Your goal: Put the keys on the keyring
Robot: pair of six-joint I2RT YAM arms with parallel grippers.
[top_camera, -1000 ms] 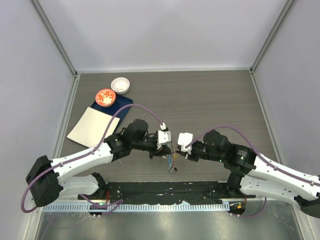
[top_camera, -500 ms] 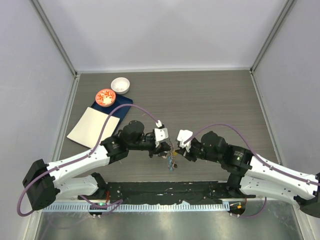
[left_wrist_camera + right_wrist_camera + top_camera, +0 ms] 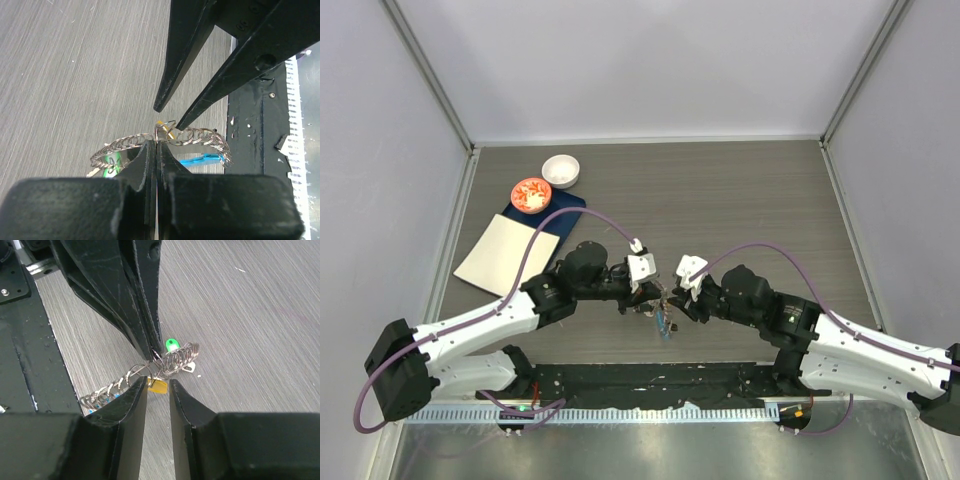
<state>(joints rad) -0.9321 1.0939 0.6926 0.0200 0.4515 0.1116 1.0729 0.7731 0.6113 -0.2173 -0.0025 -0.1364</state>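
The keyring (image 3: 200,136) is a curved string of small metal rings with a blue plastic piece (image 3: 200,161), held well above the table. My left gripper (image 3: 156,145) is shut on its wire near the middle. A green tag (image 3: 171,344) and a silver key (image 3: 190,368) hang from the keyring (image 3: 177,359). My right gripper (image 3: 158,382) faces the left one, its jaws a narrow gap apart. Its tips reach the ring string, with a yellow tag (image 3: 158,386) just beyond the gap. From above, both grippers meet over the keyring (image 3: 663,318) near the front edge.
At the back left stand a red-patterned dish (image 3: 531,195) and a white bowl (image 3: 561,171). A white sheet (image 3: 507,253) lies over a dark blue mat (image 3: 565,205). The black base rail (image 3: 650,380) runs right below the keyring.
Both wrists have moved a little away from the rail, carrying the keyring with them. The right jaws have widened a touch.
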